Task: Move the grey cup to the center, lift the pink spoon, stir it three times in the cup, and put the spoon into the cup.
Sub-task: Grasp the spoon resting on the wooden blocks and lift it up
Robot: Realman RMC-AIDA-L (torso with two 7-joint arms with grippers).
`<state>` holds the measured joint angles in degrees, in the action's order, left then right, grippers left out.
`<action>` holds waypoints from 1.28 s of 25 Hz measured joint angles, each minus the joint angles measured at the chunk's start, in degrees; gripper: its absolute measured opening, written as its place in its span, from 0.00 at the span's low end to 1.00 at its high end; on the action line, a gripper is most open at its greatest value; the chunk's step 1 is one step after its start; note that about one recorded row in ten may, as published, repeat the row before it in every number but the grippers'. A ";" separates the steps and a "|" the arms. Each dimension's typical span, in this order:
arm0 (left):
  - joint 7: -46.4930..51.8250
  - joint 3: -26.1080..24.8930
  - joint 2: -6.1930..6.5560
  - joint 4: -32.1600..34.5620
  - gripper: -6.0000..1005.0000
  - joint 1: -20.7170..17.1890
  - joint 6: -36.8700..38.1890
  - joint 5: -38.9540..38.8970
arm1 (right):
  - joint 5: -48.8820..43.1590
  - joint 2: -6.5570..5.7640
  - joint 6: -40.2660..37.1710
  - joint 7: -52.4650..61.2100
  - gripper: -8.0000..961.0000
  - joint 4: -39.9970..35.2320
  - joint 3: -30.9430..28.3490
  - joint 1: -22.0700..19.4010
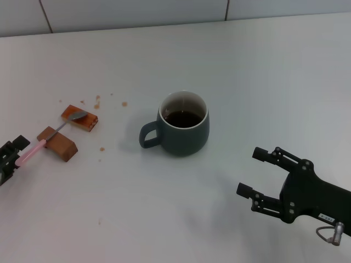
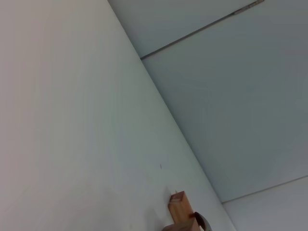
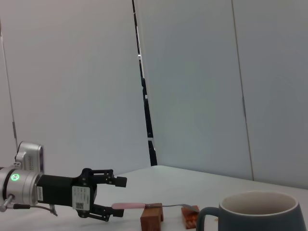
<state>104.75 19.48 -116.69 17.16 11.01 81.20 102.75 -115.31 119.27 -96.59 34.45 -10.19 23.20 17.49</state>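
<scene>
The grey cup (image 1: 184,125) stands upright in the middle of the table with dark liquid inside and its handle toward my left arm; it also shows in the right wrist view (image 3: 255,211). The pink spoon (image 1: 41,144) lies across two brown blocks, its metal bowl on the farther block; in the right wrist view its pink handle (image 3: 129,205) sticks out level. My left gripper (image 1: 17,156) is open at the table's left edge, with the end of the pink handle between its fingers (image 3: 119,182). My right gripper (image 1: 249,171) is open and empty, to the right of the cup and nearer me.
Two brown blocks (image 1: 61,145) (image 1: 81,118) hold up the spoon at the left; both show in the left wrist view (image 2: 177,205). Small brown crumbs (image 1: 97,99) lie scattered near them. A wall runs along the table's far edge (image 1: 164,24).
</scene>
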 joint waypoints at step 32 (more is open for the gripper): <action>0.98 0.92 -0.59 -1.51 0.79 1.86 -2.22 0.08 | 0.01 -0.09 -0.18 -0.22 0.86 0.00 0.00 -0.09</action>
<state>105.73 20.39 -117.28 15.65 12.87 78.98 102.83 -115.31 119.18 -96.77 34.23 -10.19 23.20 17.40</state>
